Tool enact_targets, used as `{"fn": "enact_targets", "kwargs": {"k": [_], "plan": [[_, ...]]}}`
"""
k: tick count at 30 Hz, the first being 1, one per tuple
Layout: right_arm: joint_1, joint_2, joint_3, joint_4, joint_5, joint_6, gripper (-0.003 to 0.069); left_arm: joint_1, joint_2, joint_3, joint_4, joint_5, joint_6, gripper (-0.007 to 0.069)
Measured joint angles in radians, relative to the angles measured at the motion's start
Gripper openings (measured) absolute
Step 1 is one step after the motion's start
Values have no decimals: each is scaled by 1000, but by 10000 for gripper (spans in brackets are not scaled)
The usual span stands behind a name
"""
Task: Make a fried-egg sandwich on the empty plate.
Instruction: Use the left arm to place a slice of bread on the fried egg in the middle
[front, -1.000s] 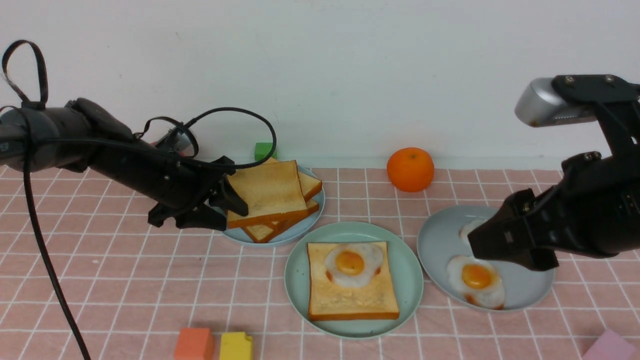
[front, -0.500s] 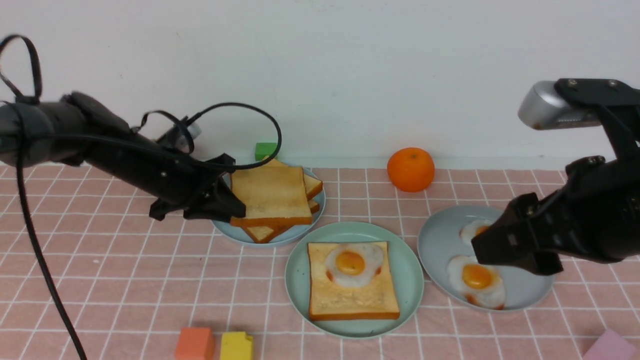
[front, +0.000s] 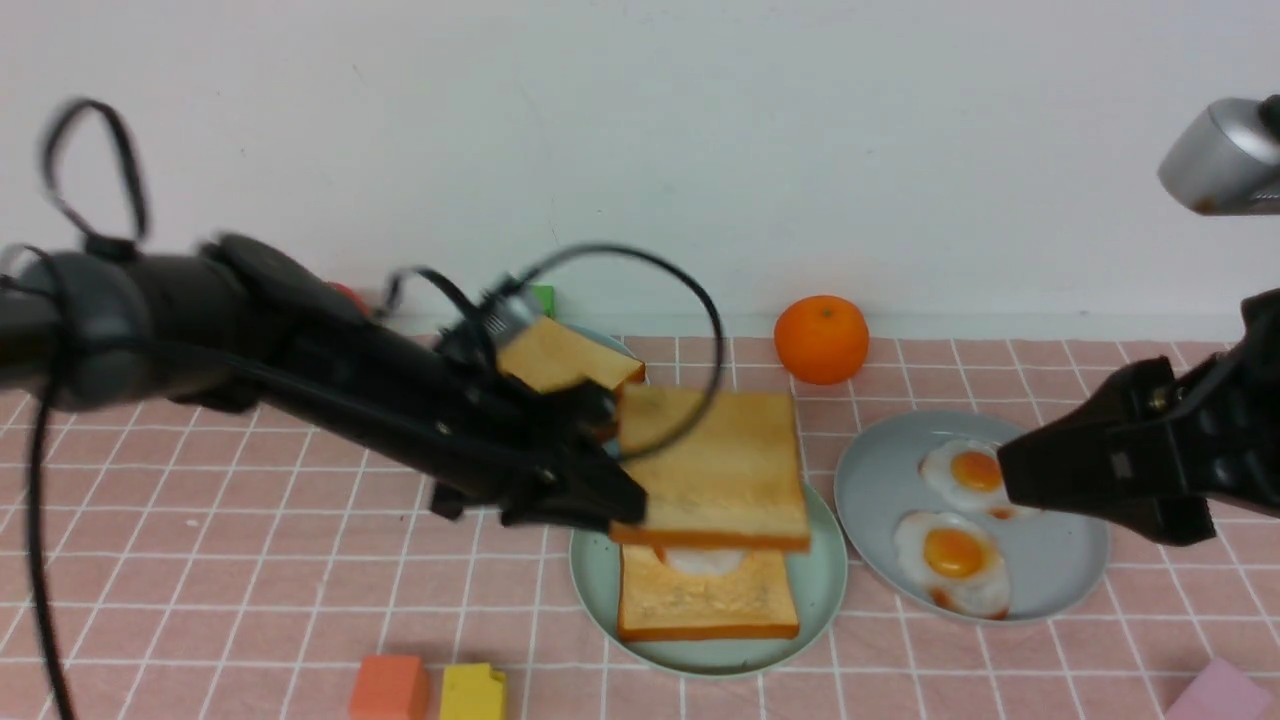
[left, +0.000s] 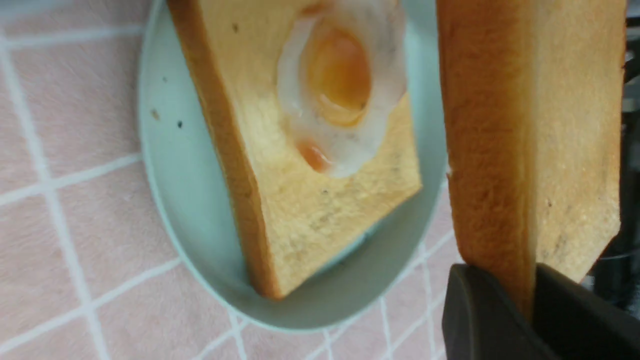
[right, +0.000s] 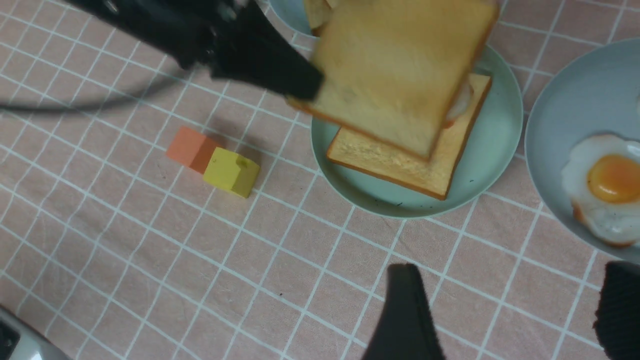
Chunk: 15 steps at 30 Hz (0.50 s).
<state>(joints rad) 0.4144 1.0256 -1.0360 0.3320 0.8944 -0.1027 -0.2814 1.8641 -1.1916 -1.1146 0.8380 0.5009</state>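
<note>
A toast slice (front: 700, 605) with a fried egg (left: 340, 85) on it lies on the mint-green plate (front: 825, 585). In the front view the egg is almost hidden. My left gripper (front: 625, 515) is shut on the edge of a second toast slice (front: 720, 470), held roughly level just above the egg and not touching it. In the left wrist view that held slice (left: 525, 125) is pinched between the two dark fingers of the left gripper (left: 532, 280). My right gripper (front: 1010, 475) stands open and empty at the right, over the cloth near the egg plate.
A pale blue-grey plate (front: 1060, 585) at the right holds two loose fried eggs. Behind my left arm is the toast stack (front: 565, 365) on another pale plate. An orange (front: 820, 338) sits by the wall. Orange (front: 388, 688), yellow (front: 472, 692) and pink (front: 1220, 695) blocks lie near the front edge.
My left gripper closed on the top slice of the stack, lifted it and carried it right, over the mint-green plate. My right arm drew back to the right.
</note>
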Motion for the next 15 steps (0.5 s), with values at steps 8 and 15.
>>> {"fn": "enact_targets", "kwargs": {"k": [8,15], "plan": [[0,0,0,-17,3,0,510,-70,85,3,-51,-150,-26,116],[0,0,0,-19,14,1,510,-70,122,3,-53,-195,-37,116]]}}
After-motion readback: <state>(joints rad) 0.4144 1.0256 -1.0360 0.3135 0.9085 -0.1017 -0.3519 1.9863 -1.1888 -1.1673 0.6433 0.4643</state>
